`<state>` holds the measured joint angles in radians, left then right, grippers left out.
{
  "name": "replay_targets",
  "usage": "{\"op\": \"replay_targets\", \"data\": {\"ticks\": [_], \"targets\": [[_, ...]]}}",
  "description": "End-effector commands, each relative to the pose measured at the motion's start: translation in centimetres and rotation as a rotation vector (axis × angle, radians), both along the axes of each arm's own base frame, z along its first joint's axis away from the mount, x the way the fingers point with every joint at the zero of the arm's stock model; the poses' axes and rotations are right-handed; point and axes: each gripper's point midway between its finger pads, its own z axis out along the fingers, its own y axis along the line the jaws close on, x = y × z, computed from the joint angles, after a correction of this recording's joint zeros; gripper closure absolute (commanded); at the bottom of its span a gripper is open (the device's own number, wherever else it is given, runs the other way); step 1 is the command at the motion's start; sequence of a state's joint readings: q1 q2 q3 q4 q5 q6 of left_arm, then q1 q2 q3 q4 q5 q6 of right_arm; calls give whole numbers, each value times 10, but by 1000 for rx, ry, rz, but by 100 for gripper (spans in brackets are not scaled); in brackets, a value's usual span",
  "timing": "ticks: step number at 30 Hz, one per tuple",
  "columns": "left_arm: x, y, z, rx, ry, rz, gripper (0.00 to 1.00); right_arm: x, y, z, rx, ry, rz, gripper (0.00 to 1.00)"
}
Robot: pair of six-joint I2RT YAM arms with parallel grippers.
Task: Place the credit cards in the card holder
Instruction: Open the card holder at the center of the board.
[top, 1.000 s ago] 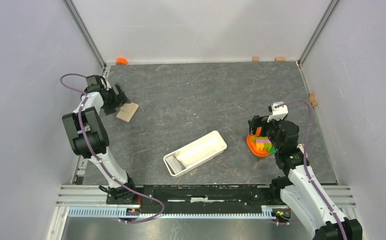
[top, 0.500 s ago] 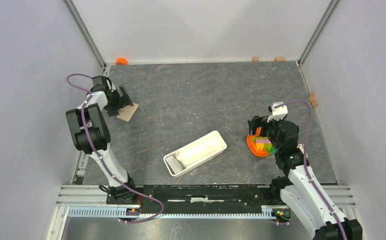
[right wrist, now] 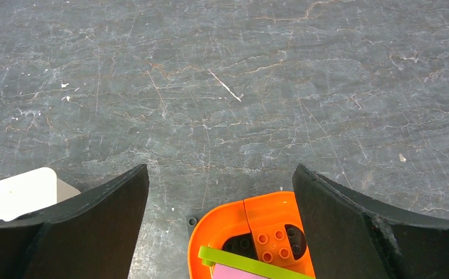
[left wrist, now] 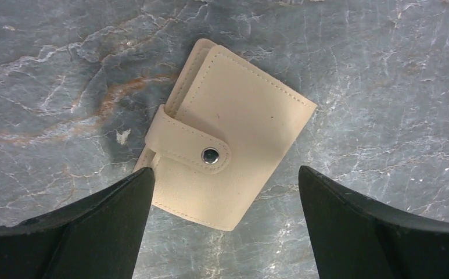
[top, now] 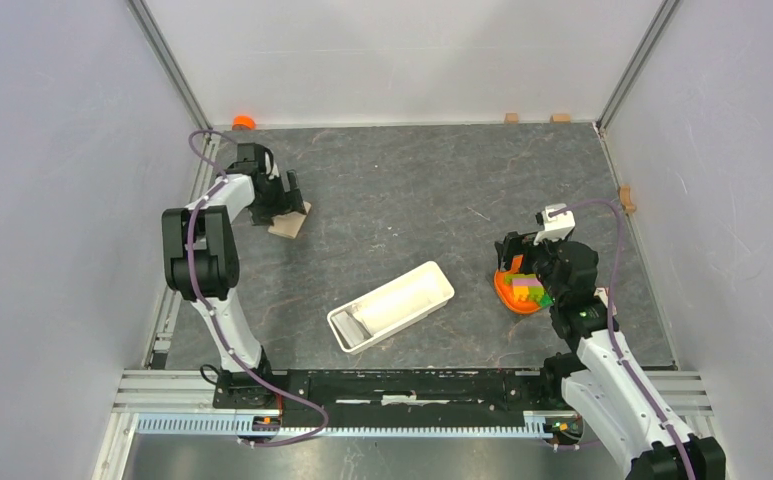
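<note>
Beige leather card holder [left wrist: 239,128], snapped shut, lies flat between the left gripper's [left wrist: 225,173] wide-spread, empty jaws at the far left. The right gripper [right wrist: 220,168] hangs released over the orange bowl [right wrist: 210,226]. The step looks like reaching for the holder; next it must descend and clamp. I cannot pick out the credit cards.

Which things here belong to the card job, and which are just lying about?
Job: beige snap wallet, apparently the card holder; white tray holding a pale flat item, possibly a card.
Lying about: orange bowl of coloured blocks; small orange object at the far edge.
</note>
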<state>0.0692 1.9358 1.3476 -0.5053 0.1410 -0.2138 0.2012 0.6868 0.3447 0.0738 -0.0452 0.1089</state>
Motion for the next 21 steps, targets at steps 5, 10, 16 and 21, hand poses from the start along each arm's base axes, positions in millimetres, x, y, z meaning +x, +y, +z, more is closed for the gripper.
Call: {"op": "replay_targets", "data": {"ticks": [5, 10, 16, 21], "targets": [[-3, 21, 13, 108, 0, 4, 0, 4, 5, 6, 16, -26, 17, 2], [-2, 17, 0, 87, 45, -32, 0, 4, 5, 6, 17, -26, 17, 2], [-6, -10, -15, -5, 88, -102, 22, 4, 5, 5, 17, -25, 20, 2], [-10, -20, -24, -12, 130, -123, 57, 4, 5, 4, 18, -23, 19, 2]]}}
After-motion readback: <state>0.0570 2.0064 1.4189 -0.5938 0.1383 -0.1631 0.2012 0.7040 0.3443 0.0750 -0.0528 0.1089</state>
